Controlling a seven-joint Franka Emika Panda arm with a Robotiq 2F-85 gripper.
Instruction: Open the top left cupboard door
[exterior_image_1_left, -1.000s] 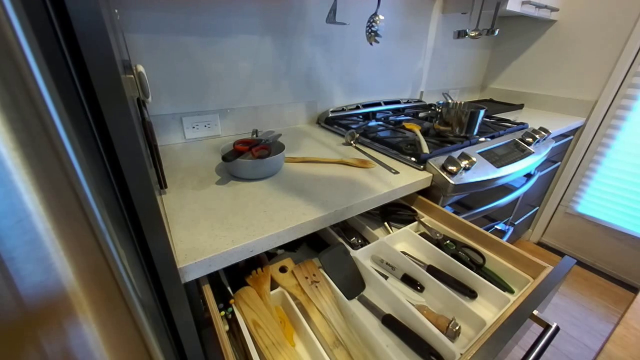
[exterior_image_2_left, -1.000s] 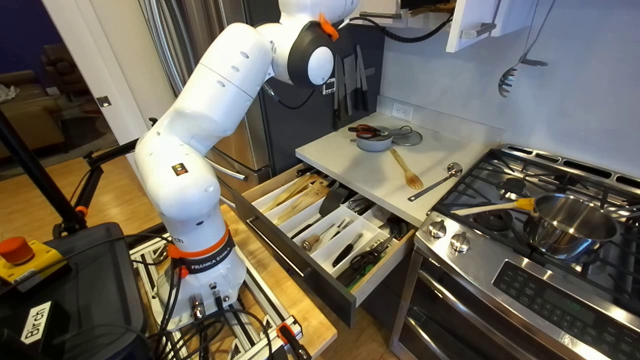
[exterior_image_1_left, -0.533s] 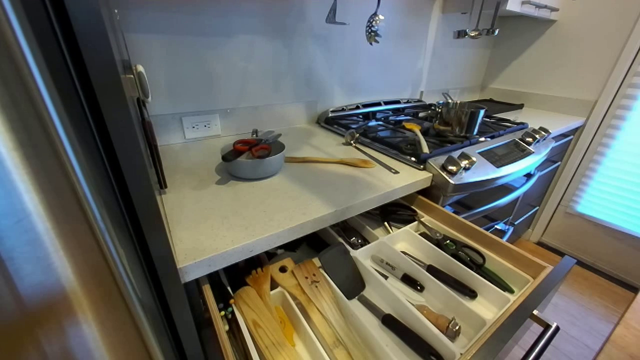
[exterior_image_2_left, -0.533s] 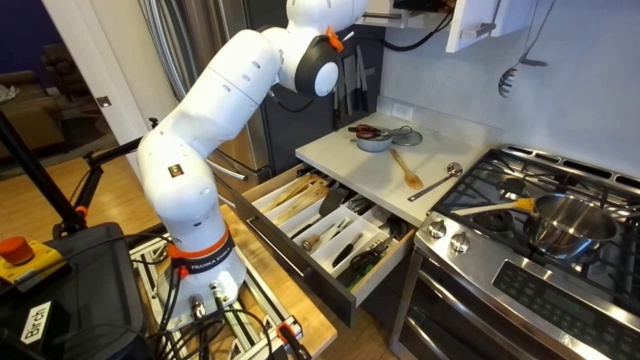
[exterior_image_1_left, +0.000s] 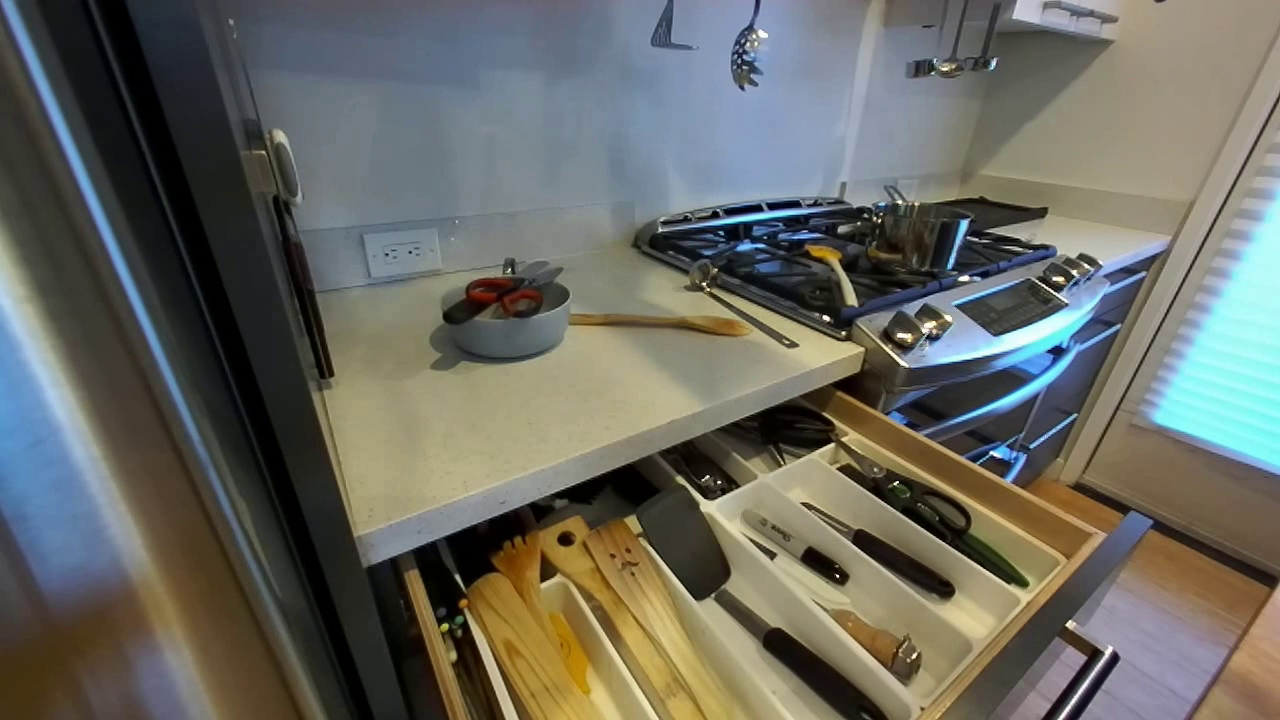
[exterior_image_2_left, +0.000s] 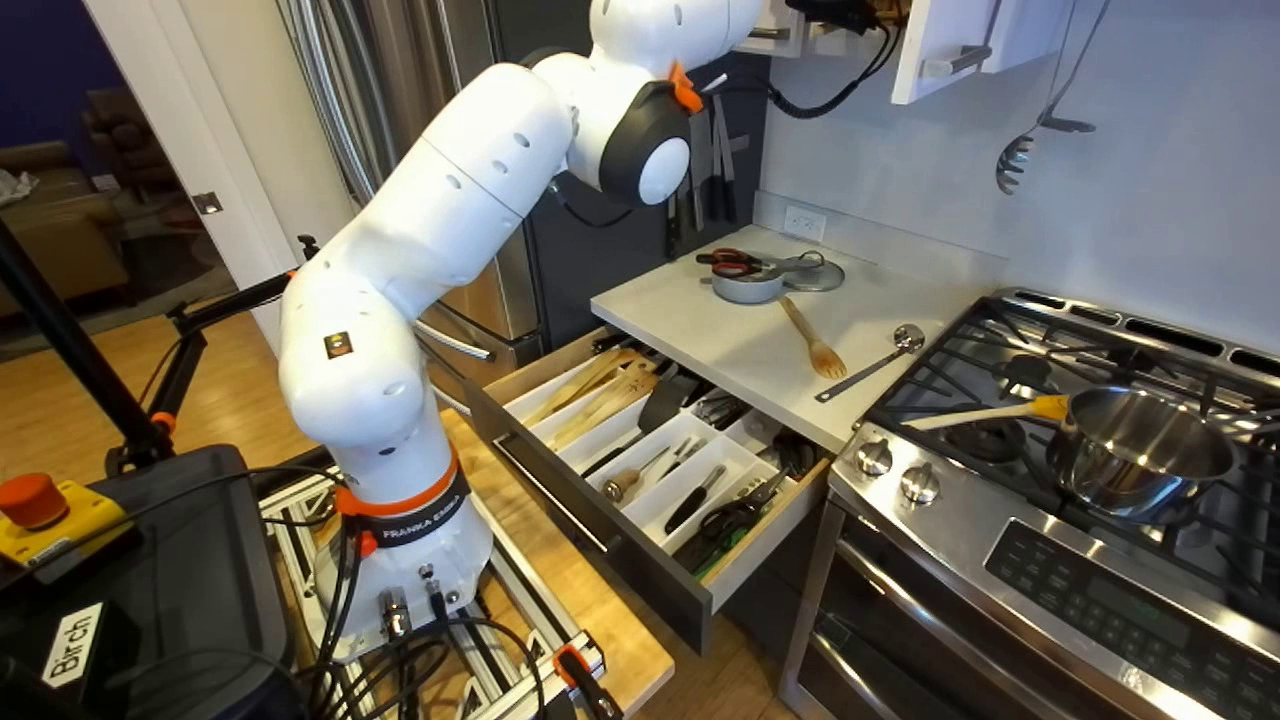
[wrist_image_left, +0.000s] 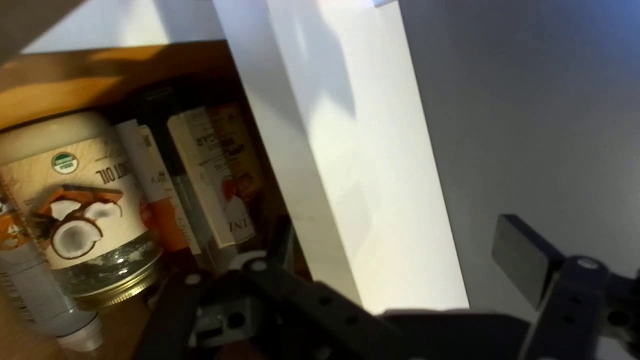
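The white cupboard sits at the top of an exterior view, cut off by the frame edge. One white cupboard door (exterior_image_2_left: 925, 50) with a metal handle (exterior_image_2_left: 958, 62) stands swung out. Another handle (exterior_image_2_left: 770, 33) shows farther left, partly behind the arm. In the wrist view a white panel edge (wrist_image_left: 385, 175) runs between my fingers, with the dim cupboard inside on the left and a grey surface on the right. My gripper (wrist_image_left: 402, 247) is open. One finger is at the cupboard-interior side and the other at the grey side. I cannot tell whether either finger touches the panel.
Inside the cupboard are a coconut oil jar (wrist_image_left: 85, 195) and several bottles. Below, a drawer (exterior_image_2_left: 600, 500) of utensils is pulled out in both exterior views. A counter (exterior_image_1_left: 600, 420) holds a grey pot (exterior_image_1_left: 510, 325). A steel pot (exterior_image_2_left: 1140, 450) sits on the stove.
The arm has moved to the right and slightly down in an exterior view, covering more of the left cupboard handle. The drawer, counter items and swung-out door look unchanged.
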